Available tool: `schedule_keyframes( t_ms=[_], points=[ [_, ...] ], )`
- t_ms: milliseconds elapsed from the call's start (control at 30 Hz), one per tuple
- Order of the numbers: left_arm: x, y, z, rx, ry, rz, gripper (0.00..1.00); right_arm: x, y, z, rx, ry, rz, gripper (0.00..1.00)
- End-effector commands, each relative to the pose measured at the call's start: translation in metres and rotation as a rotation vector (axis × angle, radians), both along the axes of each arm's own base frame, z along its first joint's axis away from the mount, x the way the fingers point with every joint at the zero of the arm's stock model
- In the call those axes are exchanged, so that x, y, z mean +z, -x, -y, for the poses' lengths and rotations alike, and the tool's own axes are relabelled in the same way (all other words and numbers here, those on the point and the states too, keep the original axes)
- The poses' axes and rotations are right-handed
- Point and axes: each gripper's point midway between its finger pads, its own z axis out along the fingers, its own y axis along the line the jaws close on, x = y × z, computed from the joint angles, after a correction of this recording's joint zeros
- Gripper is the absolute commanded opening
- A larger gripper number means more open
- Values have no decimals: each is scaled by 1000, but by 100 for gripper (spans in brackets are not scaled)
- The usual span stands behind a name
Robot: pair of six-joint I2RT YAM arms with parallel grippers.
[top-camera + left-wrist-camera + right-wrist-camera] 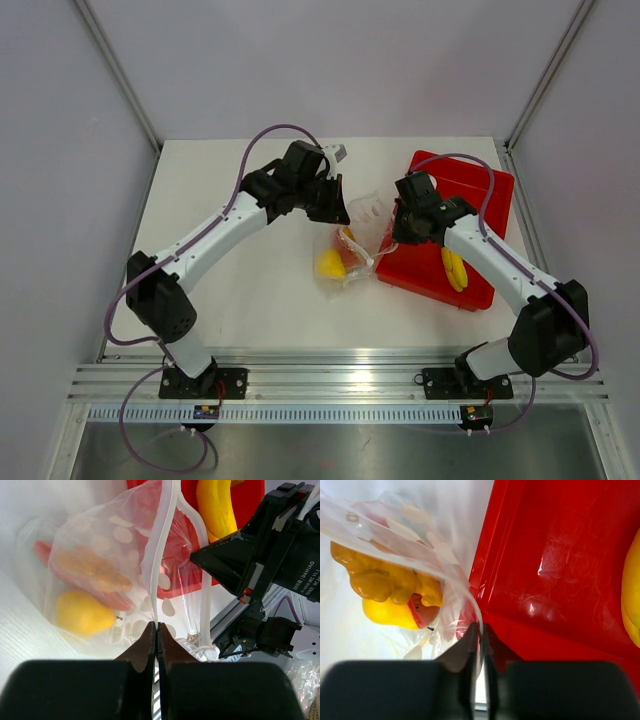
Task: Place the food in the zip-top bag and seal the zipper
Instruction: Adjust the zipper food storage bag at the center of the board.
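The zip-top bag (362,222) hangs open between my two grippers, over the table next to the red tray. Inside it lie a yellow lump (82,612), an orange knobbly piece (92,570) and a long pink-red piece. My left gripper (157,625) is shut on the white zipper strip (162,545) at one side of the mouth. My right gripper (480,626) is shut on the bag's opposite rim (470,597). The yellow banana (455,268) lies on the tray, outside the bag. In the top view the left gripper (343,218) and right gripper (398,232) stand close together.
The red tray (470,195) sits at the right of the table, right behind the bag; it also shows in the right wrist view (560,570). The right arm's black wrist (280,555) is close to the left gripper. White walls enclose the table.
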Motion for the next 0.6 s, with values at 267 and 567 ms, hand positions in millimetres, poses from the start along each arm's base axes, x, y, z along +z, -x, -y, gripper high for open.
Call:
schedule_keyframes(
  t_ms=[267, 567],
  points=[
    [-8, -12, 14, 10, 5, -1, 0, 49, -3, -19, 76, -142, 68, 62],
    [-18, -17, 13, 8, -35, -3, 0, 97, 10, 42, -96, 10, 210, 92]
  ],
)
